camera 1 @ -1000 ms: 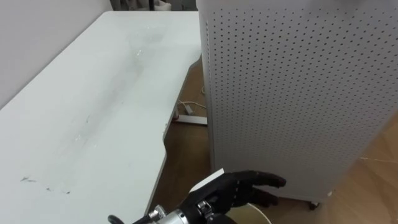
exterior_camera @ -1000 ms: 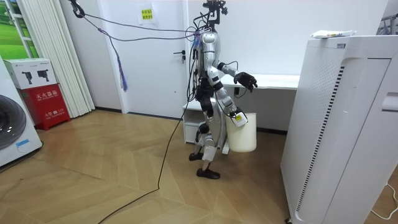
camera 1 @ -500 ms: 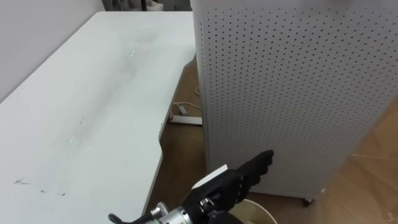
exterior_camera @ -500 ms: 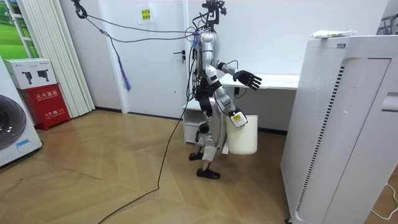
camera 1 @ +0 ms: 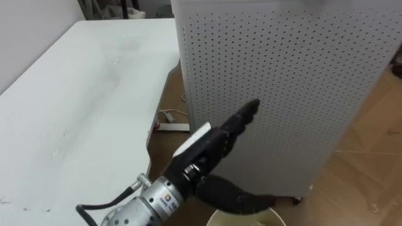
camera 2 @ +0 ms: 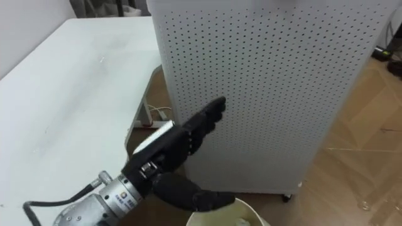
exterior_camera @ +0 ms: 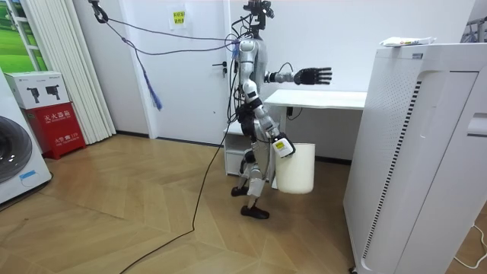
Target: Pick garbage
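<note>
White dot-perforated cabinet [camera 1: 282, 94], white table [camera 1: 63, 94]

Home-like room: washing machine [exterior_camera: 15, 160], white desk [exterior_camera: 323, 99], wooden floor [exterior_camera: 114, 221].

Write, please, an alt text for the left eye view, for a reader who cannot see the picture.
The robot's left hand, fingers straight and thumb spread, is raised in front of a white perforated cabinet that stands on a wooden floor. A white table lies to the left, and the rim of a pale bin shows at the bottom edge.
</note>
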Motion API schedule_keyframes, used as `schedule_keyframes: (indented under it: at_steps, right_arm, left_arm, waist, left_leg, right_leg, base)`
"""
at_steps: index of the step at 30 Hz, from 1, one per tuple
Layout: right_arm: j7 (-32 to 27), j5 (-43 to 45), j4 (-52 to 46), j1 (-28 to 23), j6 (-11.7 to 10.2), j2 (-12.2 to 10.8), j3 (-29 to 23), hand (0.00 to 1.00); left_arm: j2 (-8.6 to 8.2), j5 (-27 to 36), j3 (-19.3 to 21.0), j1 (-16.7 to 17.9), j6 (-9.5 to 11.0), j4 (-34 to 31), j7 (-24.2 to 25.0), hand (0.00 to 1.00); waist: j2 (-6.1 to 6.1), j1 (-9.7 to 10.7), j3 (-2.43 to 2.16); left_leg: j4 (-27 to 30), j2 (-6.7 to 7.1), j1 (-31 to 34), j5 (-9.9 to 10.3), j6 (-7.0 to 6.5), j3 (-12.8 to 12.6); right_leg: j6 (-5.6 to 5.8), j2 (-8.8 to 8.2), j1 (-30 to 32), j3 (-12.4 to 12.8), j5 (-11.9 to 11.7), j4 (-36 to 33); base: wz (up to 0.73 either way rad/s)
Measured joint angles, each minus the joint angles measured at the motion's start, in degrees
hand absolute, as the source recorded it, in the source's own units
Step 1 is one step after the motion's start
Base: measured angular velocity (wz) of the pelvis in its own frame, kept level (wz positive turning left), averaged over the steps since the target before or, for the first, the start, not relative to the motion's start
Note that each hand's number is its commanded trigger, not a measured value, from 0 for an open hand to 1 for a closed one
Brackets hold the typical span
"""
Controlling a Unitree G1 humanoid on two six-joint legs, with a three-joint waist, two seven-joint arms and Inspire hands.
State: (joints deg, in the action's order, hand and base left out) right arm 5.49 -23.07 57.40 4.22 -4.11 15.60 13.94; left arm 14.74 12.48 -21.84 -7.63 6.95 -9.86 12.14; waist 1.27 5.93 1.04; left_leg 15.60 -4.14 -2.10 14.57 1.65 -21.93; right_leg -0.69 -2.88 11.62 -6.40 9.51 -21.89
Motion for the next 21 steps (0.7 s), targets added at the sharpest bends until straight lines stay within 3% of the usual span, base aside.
schedule_keyframes:
  at_steps: [3,6,10,14,21]
  right_arm:
    - [-0.4,-0.6,0.9,-1.1,0.0,-0.7,0.0,1.00]
    - [-0.5,-0.6,2.7,-1.2,-0.1,-0.8,0.1,1.00]
    - [-0.4,-0.4,3.7,-1.6,-0.2,-0.8,0.0,1.00]
    - [0.4,-0.4,5.1,-1.9,-0.3,-1.0,-0.1,1.00]
    - [1.8,-0.4,5.0,-2.0,-1.3,-1.0,-1.6,1.00]
  left_arm:
    - [-0.45,-4.6,2.1,0.0,2.2,-2.3,-4.4,0.00]
    - [-1.37,-8.5,3.5,0.0,3.2,-2.6,-7.7,0.00]
    - [-0.83,-11.6,4.3,0.4,3.5,-4.7,-10.9,0.00]
    - [-1.48,-18.5,6.6,0.4,6.1,-5.2,-16.0,0.00]
    - [-1.62,-23.6,9.6,0.4,9.4,-6.9,-24.6,0.00]
  waist:
    - [-1.61,-0.5,-0.30]
    - [-2.53,-1.7,-0.48]
    - [-2.41,-2.1,-0.50]
    - [-2.22,-3.1,-0.52]
    - [-1.70,-3.1,-0.43]
  left_leg:
    - [-0.1,-0.17,-1.1,0.0,-0.04,-1.3]
    - [-0.2,-0.42,-2.4,0.1,-0.03,-1.7]
    - [-0.4,-1.35,-2.7,0.3,0.26,-1.5]
    - [-0.2,-2.41,-3.5,0.4,0.58,-1.8]
    - [1.0,-4.12,-3.7,0.6,1.76,-2.5]
  right_leg:
    - [-0.15,0.05,-0.4,-0.2,-0.1,0.1]
    - [-0.42,0.05,-1.3,-1.2,-0.6,0.5]
    - [-0.87,1.12,-1.9,-1.6,-1.9,2.6]
    - [-1.59,2.06,-2.7,-1.9,-2.6,3.3]
    - [-2.99,3.07,-2.5,-3.2,-1.8,2.5]
  base:
    - [-0.20]
    - [-0.23]
    - [-0.05]
    - [-0.13]
    - [-0.06]
